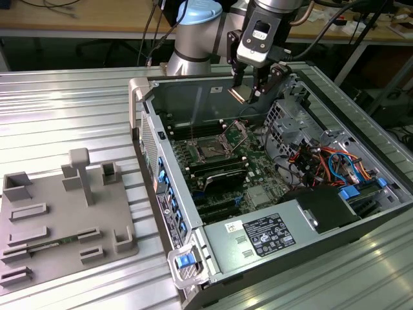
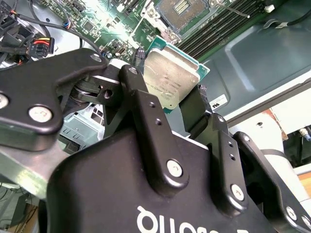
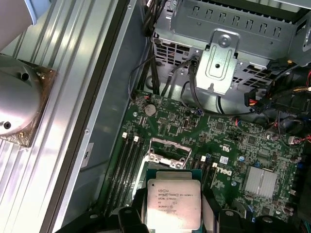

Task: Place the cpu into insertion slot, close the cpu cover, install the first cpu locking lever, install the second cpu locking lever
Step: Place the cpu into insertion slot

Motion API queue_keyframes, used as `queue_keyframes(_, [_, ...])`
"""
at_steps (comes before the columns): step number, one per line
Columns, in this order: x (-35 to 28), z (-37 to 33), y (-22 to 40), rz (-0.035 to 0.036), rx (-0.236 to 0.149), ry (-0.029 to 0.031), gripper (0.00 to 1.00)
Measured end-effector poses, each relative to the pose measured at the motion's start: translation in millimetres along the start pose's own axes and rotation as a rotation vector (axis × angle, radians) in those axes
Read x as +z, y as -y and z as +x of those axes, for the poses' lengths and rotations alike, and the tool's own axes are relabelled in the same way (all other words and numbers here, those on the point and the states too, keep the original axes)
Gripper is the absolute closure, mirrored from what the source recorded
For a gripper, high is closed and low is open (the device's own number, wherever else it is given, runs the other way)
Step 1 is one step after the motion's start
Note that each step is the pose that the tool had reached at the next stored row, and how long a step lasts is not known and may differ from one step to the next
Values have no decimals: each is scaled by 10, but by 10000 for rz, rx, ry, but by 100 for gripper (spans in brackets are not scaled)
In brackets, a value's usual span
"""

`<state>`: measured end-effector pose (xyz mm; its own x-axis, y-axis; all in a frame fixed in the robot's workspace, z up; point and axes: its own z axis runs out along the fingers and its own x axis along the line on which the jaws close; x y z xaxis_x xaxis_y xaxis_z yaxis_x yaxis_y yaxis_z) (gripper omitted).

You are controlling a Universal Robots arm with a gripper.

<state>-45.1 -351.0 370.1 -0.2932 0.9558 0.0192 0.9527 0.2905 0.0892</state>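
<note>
Now pinching cpu [image 3: 174,204] by opposite edges in my gripper [image 1: 253,84], silver face toward wrist, hanging above board [image 3: 233,145]. Insertion slot [image 1: 210,150] mid-board lies bare, cpu cover [image 1: 235,132] hinged up. Nothing seated yet: placing, cover and both levers left.

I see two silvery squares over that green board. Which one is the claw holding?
The smooth, flat, silver-grey square cpu, pinched in the claw. The ribbed silver heatsink sits apart on the green circuit board.
</note>
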Motion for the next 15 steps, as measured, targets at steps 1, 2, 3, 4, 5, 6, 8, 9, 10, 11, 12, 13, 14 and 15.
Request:
queue_keyframes(1, [0,1,2,0,-1,0,45])
queue_keyframes(2, [0,1,4,1,-2,0,45])
queue_keyframes(3, [0,2,6,1,-2,1,45])
queue_keyframes(4, [0,3,9,1,-1,0,45])
queue_keyframes(5, [-1,4,12,1,-2,0,45])
queue_keyframes(6, [-1,4,14,1,-2,1,45])
queue_keyframes(8, [-1,6,20,1,-2,1,45])
queue_keyframes(9, [-1,7,23,1,-2,0,45])
queue_keyframes(10, [-1,8,25,0,-2,0,45])
queue_keyframes(11, [0,9,29,1,-2,0,45])
queue_keyframes(12, [-1,9,31,2,-3,0,45])
queue_keyframes(13, [0,10,33,2,-3,0,45])
queue_keyframes(14, [0,11,37,4,-2,0,45])
queue_keyframes(15, [0,12,41,4,-1,0,45])
